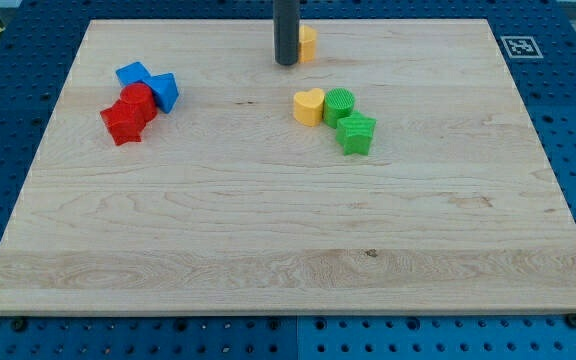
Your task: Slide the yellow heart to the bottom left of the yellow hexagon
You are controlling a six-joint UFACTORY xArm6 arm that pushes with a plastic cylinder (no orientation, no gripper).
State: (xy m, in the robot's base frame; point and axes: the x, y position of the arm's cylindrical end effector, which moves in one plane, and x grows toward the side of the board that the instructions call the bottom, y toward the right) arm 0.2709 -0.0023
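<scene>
Yellow heart [309, 106]: lay flat on the desk [268, 230], a little toward one o'clock from the board's centre, lobes toward the view's top.

Yellow hexagon [309, 42]: sat near the desk's twelve o'clock edge, well apart from the heart and almost straight at twelve o'clock from it. Only its right part showed; the rest was hidden behind the rod.

Rod and my tip [286, 63]: dark rod came down from the view's top; my tip rested on the desk at the hexagon's nine o'clock side, just beside or touching it, which could not be told. From the heart, my tip stood at about eleven o'clock, apart from it.

Jaws: none on this arm, so there was nothing spread or pressed together to record.

Green round block [339, 104]: at three o'clock of the heart, touching it.

Green block [356, 133], exact shape unclear: at five o'clock of the round green one, touching it.

Blue blocks: one [133, 74] near the desk's ten o'clock area; a second [165, 91] at four o'clock of the first, adjoining it.

Red blocks: one [138, 103] pressed against the blue pair; another [122, 124] at seven o'clock of it, touching. Shapes of this cluster were hard to make out.
</scene>
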